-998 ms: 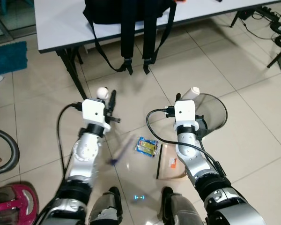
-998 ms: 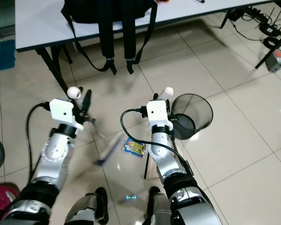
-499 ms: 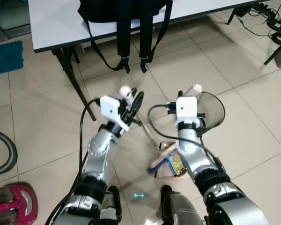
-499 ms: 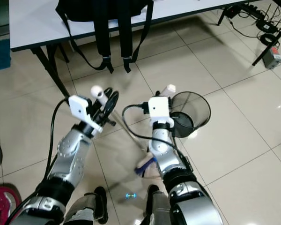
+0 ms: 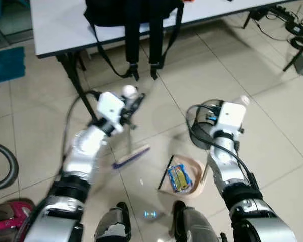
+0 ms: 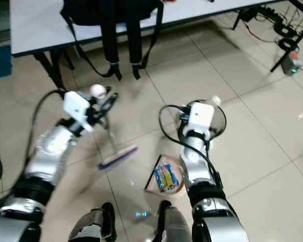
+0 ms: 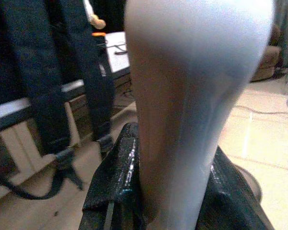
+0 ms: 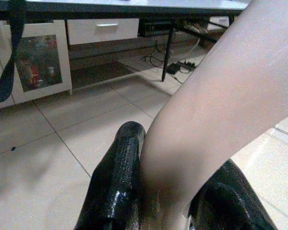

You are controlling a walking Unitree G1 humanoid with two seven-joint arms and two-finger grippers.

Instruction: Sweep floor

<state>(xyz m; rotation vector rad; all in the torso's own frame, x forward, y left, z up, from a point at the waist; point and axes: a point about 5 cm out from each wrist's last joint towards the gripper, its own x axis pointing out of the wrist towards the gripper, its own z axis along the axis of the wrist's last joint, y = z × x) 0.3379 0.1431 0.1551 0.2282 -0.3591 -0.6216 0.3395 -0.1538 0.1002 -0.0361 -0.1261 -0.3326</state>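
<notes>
While each tool (image 5: pixel 133 103) grips a handle, the blue-yellow wrapper (image 5: pixel 179 177) lies in the dustpan (image 5: pixel 192 185).

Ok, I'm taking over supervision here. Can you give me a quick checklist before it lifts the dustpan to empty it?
1. Snack wrapper inside the dustpan: ok.
2. Right pincer shut on the dustpan handle: ok.
3. Left pincer shut on the broom handle: ok.
4. Broom head apart from the dustpan: ok.
5. Wire bin within reach: ok.
</notes>
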